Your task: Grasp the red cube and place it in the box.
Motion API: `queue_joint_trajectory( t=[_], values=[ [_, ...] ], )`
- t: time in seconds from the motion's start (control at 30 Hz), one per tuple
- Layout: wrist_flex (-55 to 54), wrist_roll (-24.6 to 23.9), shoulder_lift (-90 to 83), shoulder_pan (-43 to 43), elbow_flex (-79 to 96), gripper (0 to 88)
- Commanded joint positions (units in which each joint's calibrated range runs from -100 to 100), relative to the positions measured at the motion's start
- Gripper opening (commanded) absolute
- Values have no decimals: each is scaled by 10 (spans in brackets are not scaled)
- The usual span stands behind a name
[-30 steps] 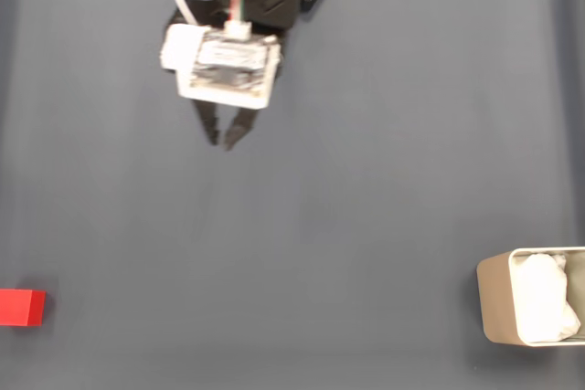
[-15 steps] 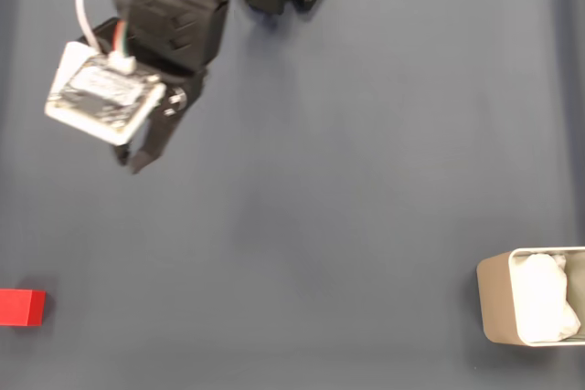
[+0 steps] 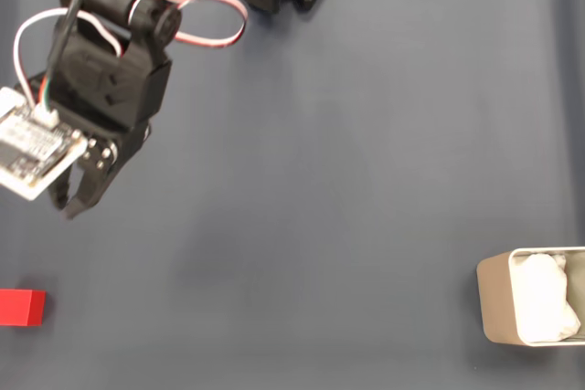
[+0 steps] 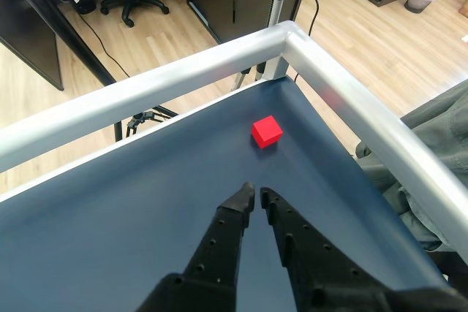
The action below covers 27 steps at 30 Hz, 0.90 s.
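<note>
My gripper (image 4: 256,195) hangs above the table (image 4: 110,239) with its jaws nearly together, holding nothing. Ahead of the tips, slightly right in the wrist view, sits the red cube (image 4: 267,131). The box (image 3: 498,308) lies well apart.

Even bright light, sharp wrist pic, gripper blurred in the fixed view

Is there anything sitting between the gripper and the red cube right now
Nothing visible. In the wrist view, only bare blue table lies between the gripper and the red cube; the fixed view shows the same open gap.
</note>
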Motion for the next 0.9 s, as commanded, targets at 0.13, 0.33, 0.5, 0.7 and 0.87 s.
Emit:
queue_joint_trajectory(
  t=[0.13, 0.33, 0.5, 0.7, 0.87],
  values=[
    [-50, 3, 79, 29, -99, 16],
    [-63, 4, 150, 41, -167, 33],
    [-81, 4, 205, 54, -210, 67],
    [-117, 9, 263, 67, -234, 110],
    [-137, 13, 298, 71, -242, 151]
  ],
)
